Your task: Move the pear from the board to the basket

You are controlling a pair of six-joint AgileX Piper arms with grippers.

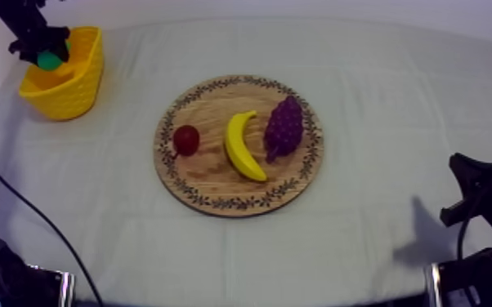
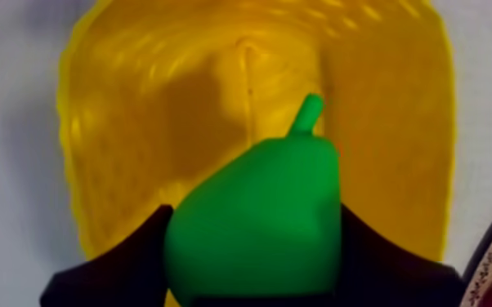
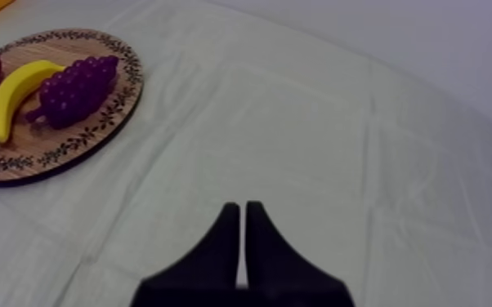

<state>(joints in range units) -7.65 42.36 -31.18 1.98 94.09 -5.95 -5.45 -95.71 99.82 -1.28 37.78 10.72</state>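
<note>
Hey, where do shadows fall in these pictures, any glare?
Top view: the right arm throws a shadow on the cloth beside it. Left wrist view: a shadow darkens the inner wall of the yellow basket behind the pear in the left gripper. Right wrist view: even light, no glare.

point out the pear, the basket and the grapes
pear [image 2: 257, 220], left wrist view, middle of its green body
basket [image 1: 82, 86], top view, its outer wall
grapes [image 1: 284, 127], top view, middle of the bunch
</note>
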